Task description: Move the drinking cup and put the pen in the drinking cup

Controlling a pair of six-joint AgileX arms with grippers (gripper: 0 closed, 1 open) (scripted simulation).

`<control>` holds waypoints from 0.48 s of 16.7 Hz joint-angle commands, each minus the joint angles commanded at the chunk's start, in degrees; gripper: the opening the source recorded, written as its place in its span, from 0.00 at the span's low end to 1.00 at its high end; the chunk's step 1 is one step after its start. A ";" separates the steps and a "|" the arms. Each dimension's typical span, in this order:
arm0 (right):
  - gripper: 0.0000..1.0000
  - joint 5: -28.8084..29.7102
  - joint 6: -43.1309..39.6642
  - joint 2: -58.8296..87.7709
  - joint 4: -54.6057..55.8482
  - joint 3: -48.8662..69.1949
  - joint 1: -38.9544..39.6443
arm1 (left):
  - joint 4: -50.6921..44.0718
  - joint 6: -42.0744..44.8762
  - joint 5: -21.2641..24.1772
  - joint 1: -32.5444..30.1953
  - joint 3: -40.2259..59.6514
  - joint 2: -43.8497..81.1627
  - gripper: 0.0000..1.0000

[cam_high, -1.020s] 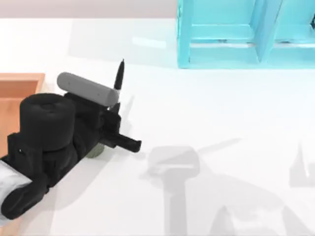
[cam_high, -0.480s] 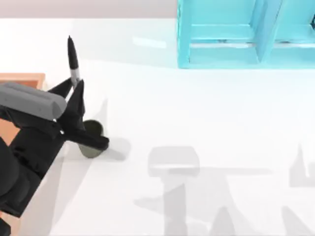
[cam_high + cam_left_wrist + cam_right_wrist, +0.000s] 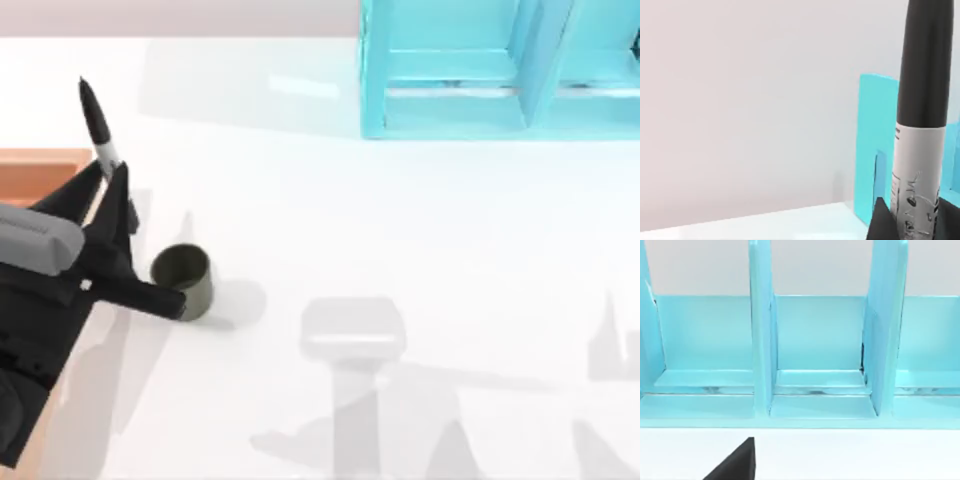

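- Left gripper [image 3: 108, 185] sits at the table's far left in the top view, fingers clamped on the pen [image 3: 97, 125].
- Pen is held near its lower end; the dark tip points up and away from the arm, toward the table's far edge, tilted slightly left.
- Left wrist view: pen [image 3: 920, 125] stands upright out of the gripper, black upper section over a pale grey-white printed band, dark finger [image 3: 885, 222] edges on both sides at its base.
- Drinking cup [image 3: 182, 280] stands upright on the white table [image 3: 420, 230], opening up, just right of the left arm's dark body; a black part of the arm overlaps the cup's left rim in the top view. Cannot tell if they touch.
- Pen is above and to the left of the cup, not in it.
- Orange tray [image 3: 40, 170] lies at the left edge, partly under the left arm.
- Light blue shelf rack [image 3: 500, 70] stands at the far right edge of the table; right wrist view faces its open compartments [image 3: 820, 350].
- Right gripper: one dark finger [image 3: 737, 462] at the frame edge in the right wrist view; cannot tell whether open or closed.
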 joint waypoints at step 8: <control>1.00 0.00 0.00 0.00 0.00 0.00 0.00 | 5.30 0.07 0.78 0.44 1.93 6.76 0.00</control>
